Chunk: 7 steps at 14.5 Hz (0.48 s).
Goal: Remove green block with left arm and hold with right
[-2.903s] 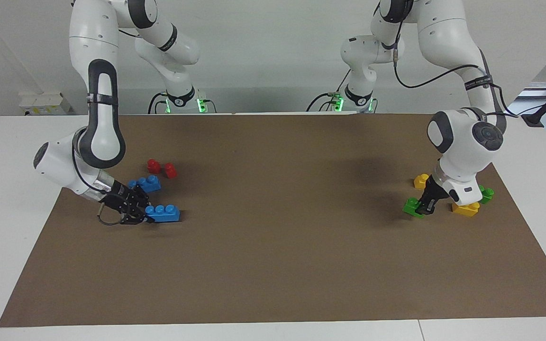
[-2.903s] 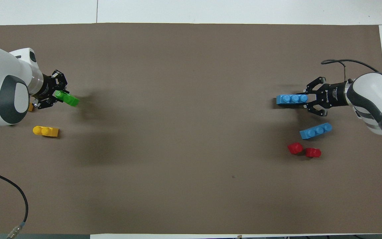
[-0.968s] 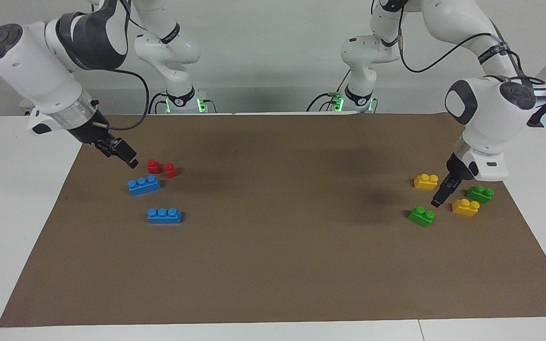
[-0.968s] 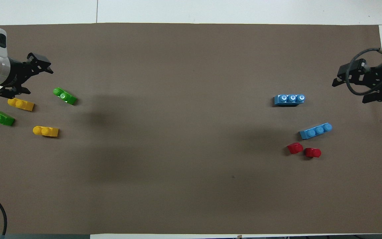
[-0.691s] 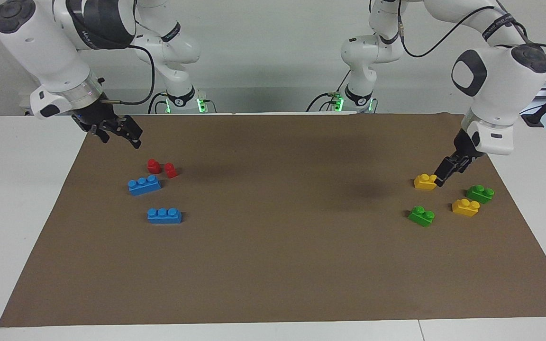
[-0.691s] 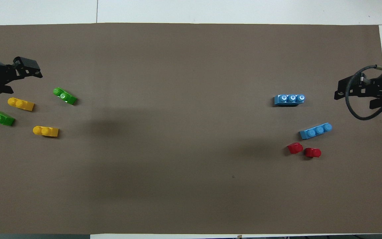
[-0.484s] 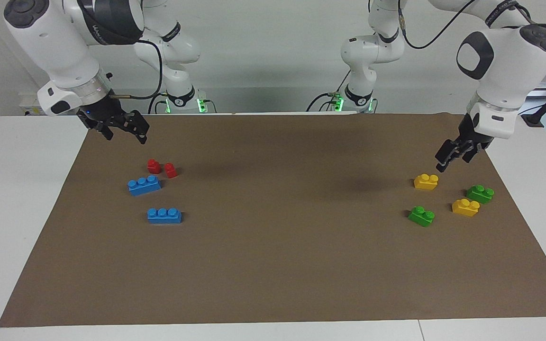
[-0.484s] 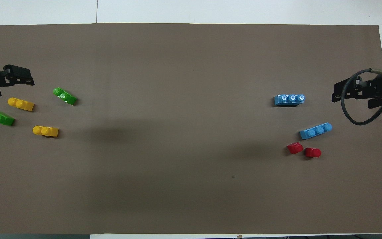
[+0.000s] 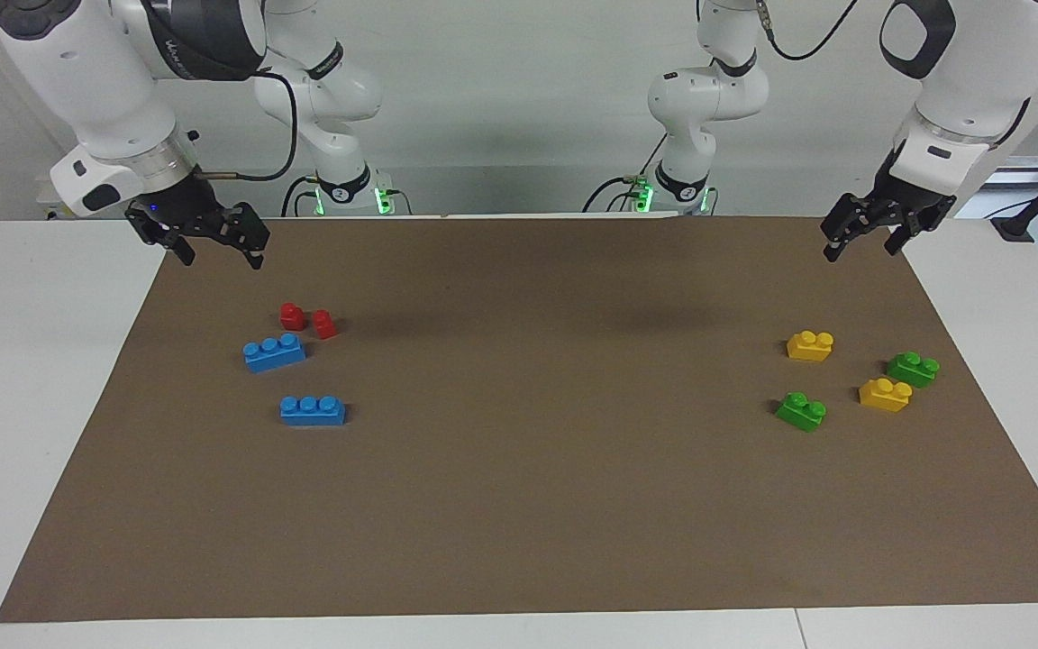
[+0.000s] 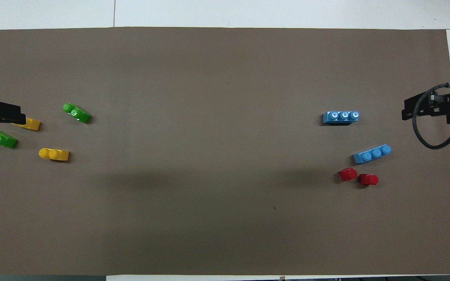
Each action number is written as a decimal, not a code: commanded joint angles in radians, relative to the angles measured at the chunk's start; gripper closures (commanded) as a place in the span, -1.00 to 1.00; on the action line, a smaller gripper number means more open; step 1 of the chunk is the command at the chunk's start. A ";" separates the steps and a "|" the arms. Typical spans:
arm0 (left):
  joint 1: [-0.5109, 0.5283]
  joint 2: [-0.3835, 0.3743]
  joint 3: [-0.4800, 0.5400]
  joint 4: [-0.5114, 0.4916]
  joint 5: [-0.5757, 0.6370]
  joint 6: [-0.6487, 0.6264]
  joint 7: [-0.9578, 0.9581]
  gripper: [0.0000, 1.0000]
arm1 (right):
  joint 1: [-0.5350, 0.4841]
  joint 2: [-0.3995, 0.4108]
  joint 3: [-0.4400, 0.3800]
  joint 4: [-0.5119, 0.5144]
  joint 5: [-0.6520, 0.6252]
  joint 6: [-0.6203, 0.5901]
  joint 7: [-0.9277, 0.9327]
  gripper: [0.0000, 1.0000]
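Both arms are lifting away empty: left gripper (image 9: 867, 236) and right gripper (image 9: 210, 239) are hanging open. Small bright-green two-stud plastic block (image 9: 801, 411) is lying on brown mat (image 9: 519, 505) beside yellow bricks (image 9: 810, 345); confusing it with its green twin (image 9: 913, 369) is risking error.

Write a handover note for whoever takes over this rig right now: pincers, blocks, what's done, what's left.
Left pincer: open, empty, raised over the left arm's end of the mat.
Right pincer: open, empty, raised over the right arm's end.
Green block: loose on the mat, studs up, touching no other brick.
Done: block sits separated.
Left: neither arm holds anything, so no hold remains.
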 commanded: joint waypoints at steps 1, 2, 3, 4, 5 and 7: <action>-0.005 -0.016 0.002 -0.007 -0.008 -0.017 0.018 -1.00 | -0.008 0.010 0.006 0.017 -0.038 -0.004 -0.026 -1.00; -0.005 -0.016 0.002 -0.007 -0.008 -0.017 0.018 -1.00 | -0.003 0.010 0.006 0.017 -0.047 -0.004 -0.026 -1.00; -0.005 -0.016 0.002 -0.007 -0.008 -0.015 0.018 -1.00 | 0.000 0.010 0.006 0.016 -0.050 -0.004 -0.026 -1.00; -0.005 -0.016 0.002 -0.007 -0.010 -0.017 0.018 -1.00 | 0.000 0.010 0.006 0.016 -0.050 -0.004 -0.026 -1.00; -0.006 -0.016 0.002 -0.007 -0.010 -0.018 0.015 -1.00 | 0.001 0.010 0.006 0.013 -0.050 -0.003 -0.026 -1.00; -0.028 -0.018 0.008 -0.005 -0.011 -0.018 0.012 -1.00 | 0.001 0.007 0.006 0.008 -0.049 -0.003 -0.020 -1.00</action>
